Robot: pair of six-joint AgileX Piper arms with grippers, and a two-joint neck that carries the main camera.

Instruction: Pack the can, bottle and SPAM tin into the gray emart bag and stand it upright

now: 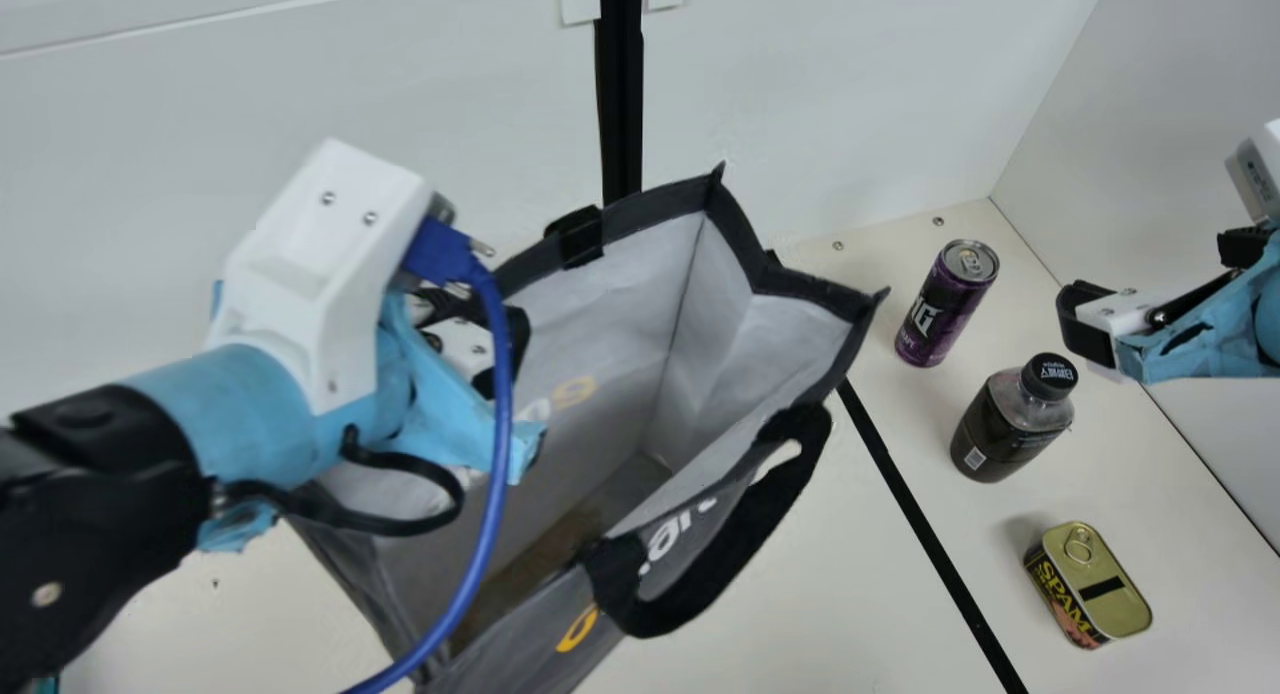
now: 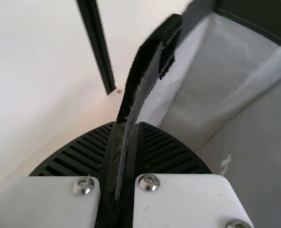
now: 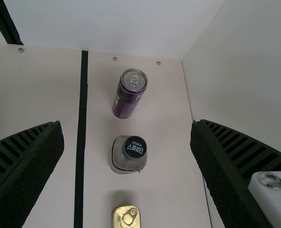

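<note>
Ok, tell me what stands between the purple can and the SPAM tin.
The bottle stands between the can and the SPAM tin, in the right wrist view.

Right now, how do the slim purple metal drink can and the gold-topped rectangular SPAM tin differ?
The can is tall and cylindrical, while the SPAM tin is low and boxy with rounded corners. The can has a silver top over purple sides; the SPAM tin's gold lid sits above dark sides with yellow lettering. Both stand lid up, each with a pull tab, on the table, outside the gray bag.
</note>
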